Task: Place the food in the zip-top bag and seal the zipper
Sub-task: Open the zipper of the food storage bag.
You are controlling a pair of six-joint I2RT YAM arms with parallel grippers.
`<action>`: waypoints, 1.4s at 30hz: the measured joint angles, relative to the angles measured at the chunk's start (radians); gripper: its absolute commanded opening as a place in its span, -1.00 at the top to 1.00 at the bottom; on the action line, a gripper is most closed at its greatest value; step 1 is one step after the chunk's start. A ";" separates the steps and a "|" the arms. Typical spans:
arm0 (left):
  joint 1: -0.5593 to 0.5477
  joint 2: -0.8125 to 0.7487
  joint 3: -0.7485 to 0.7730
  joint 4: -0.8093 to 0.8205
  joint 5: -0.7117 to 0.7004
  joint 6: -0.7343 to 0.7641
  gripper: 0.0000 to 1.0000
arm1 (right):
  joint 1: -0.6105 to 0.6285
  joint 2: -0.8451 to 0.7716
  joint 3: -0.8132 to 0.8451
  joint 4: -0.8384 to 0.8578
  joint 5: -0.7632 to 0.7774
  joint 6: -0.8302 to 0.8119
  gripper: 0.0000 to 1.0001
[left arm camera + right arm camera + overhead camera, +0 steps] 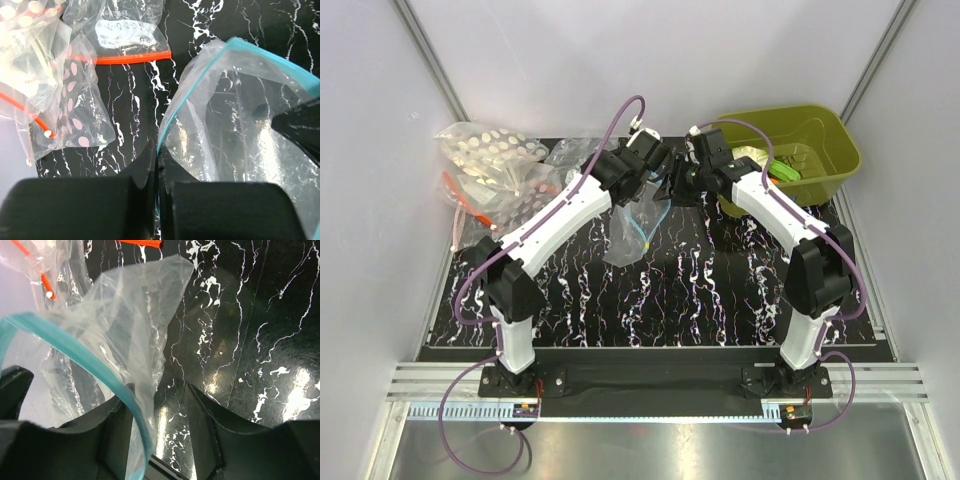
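left gripper (157, 155): i see it clenched on the edge of the zip-top bag (235, 130), with the fingers pressed together right at the zipper (250, 50).
right gripper (160, 390): released. the fingers stand apart, and the teal strip runs through the gap close against one finger while the other finger is clear of it.
bag position: it is held up over the middle of the black marbled mat (720, 290), between the two arms, and the clear body hangs down towards me. i cannot tell whether its lower end touches the mat.
bag mouth: the teal strip bows into an open arc, so the mouth is unsealed.
bag contents: i see only clear plastic through it.
food (785, 172): orange and green pieces lie in the green bin (840, 150) at the far right, well apart from the bag.
far left: a bag with a red-orange strip (132, 58) and a bag printed with whitish-pink polka dots lie heaped together on the mat.
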 measured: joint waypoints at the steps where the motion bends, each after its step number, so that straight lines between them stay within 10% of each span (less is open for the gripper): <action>1: 0.002 0.003 0.000 0.000 -0.002 0.000 1.00 | 0.000 0.000 -0.003 0.003 -0.003 -0.001 -0.04; 15: 0.095 0.009 0.059 0.010 0.034 0.026 1.00 | 0.000 0.045 -0.021 -0.101 0.147 -0.076 -0.01; 23: 0.081 0.009 0.060 0.017 0.105 0.023 1.00 | -0.003 0.031 -0.021 -0.108 0.184 -0.124 -0.72; 42: 0.085 0.126 0.053 0.111 0.277 -0.029 1.00 | -0.384 -0.047 0.112 -0.060 -0.033 -0.059 -1.00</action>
